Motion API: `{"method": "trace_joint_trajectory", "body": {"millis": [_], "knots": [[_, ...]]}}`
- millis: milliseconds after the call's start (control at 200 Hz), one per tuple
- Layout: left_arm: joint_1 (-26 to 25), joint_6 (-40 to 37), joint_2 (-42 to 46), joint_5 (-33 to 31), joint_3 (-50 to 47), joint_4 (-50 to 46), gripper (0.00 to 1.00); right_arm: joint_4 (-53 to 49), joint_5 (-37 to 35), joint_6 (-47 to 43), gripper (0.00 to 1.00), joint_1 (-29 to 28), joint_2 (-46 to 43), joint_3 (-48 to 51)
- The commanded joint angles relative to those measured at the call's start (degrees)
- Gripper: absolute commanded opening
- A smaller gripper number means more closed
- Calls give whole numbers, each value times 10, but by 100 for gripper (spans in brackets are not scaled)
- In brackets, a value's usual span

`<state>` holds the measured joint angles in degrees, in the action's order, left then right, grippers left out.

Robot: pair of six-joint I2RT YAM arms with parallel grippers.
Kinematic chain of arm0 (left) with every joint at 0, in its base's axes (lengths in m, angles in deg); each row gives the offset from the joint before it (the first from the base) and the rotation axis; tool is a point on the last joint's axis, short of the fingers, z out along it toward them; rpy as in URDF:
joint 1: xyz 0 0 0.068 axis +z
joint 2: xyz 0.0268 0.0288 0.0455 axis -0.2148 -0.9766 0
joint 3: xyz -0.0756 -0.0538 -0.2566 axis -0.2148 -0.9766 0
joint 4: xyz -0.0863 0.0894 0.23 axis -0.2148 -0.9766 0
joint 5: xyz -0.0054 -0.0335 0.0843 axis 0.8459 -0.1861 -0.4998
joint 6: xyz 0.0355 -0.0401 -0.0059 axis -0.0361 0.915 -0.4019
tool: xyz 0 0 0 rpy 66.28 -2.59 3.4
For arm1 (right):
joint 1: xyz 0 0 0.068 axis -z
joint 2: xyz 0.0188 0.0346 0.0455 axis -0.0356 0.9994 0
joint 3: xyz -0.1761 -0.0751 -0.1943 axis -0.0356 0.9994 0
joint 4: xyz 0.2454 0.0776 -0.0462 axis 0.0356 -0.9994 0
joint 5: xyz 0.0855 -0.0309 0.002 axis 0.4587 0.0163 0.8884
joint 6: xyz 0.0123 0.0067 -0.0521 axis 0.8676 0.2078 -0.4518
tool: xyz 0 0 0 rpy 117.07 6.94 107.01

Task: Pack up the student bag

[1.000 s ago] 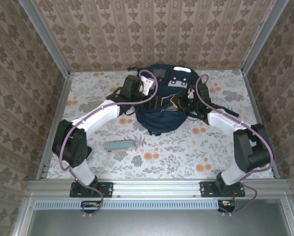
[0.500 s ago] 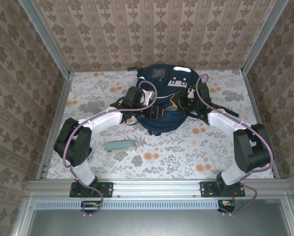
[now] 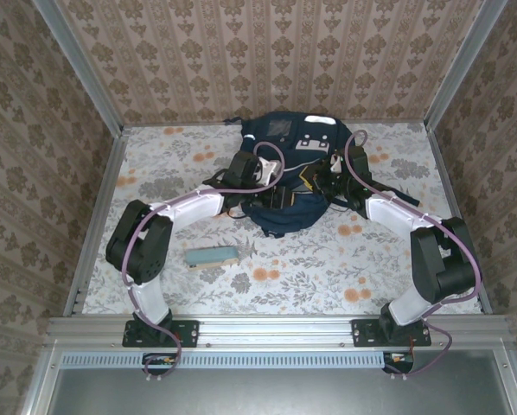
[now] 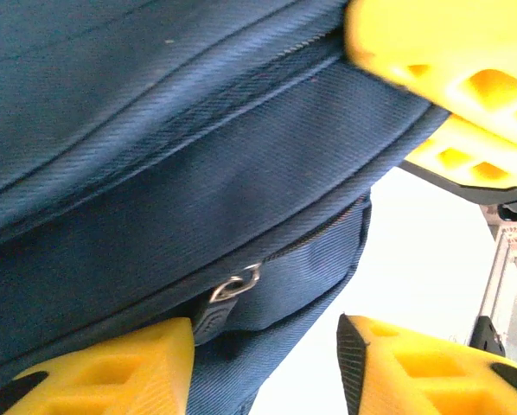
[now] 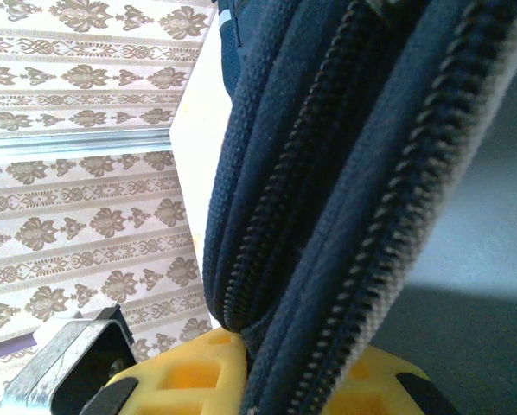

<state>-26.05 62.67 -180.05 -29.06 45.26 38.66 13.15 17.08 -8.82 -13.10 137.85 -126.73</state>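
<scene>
- moved the left gripper [image 3: 272,195] down from the far-left rim of the student bag [image 3: 293,143] onto its near-left front over the last second; swung the left elbow in closer to the bag as well.
- lies slumped at the far middle of the flowered table [image 3: 328,268], mouth turned toward the arm bases.
- holds the left jaws partly apart, clamped on nothing; straddles a fold of navy fabric, with a silver zipper pull [image 4: 235,285] just beside one yellow finger.
- pinches the bag's zippered edge on its right side with the right gripper [image 3: 322,181], jaws almost closed on the fabric.
- leaves a teal flat block [image 3: 211,256] on the table near-left of the bag, well apart from it and not yet packed.
- looks like the opening step: steadying one side of the mouth while reaching for a second hold.
- next probably calls for closing the left fingers on the pull or the rim beside it, then drawing away from the right-hand pinch to widen the mouth for the block.
</scene>
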Motion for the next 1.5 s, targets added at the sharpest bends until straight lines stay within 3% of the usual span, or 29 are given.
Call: {"method": "trace_joint_trajectory", "body": {"millis": [0, 160, 425, 635, 1020, 1240, 1495], "knots": [[-5, -29, 10, 14, -2, 39, 45, 31, 24, 5, 11, -8, -3, -29], [-7, -31, 9, -15, -11, 43, 42, 25, 21, 4, 11, -8, -1, -33], [-17, -11, -5, -49, -20, 84, 49, 21, 20, 3, 10, -8, -2, -33], [-16, 20, -7, -48, -47, 141, 30, 14, 18, -2, 10, -8, -5, -35], [-11, 23, 17, -106, -74, 134, 0, -20, -7, -19, 9, -7, -22, -33], [-2, -17, 51, -175, -91, 70, 0, -98, -77, -36, 0, -4, -62, -16], [14, -77, 71, -268, -100, -4, 0, -122, -144, -46, 0, 20, -134, 51]]}}
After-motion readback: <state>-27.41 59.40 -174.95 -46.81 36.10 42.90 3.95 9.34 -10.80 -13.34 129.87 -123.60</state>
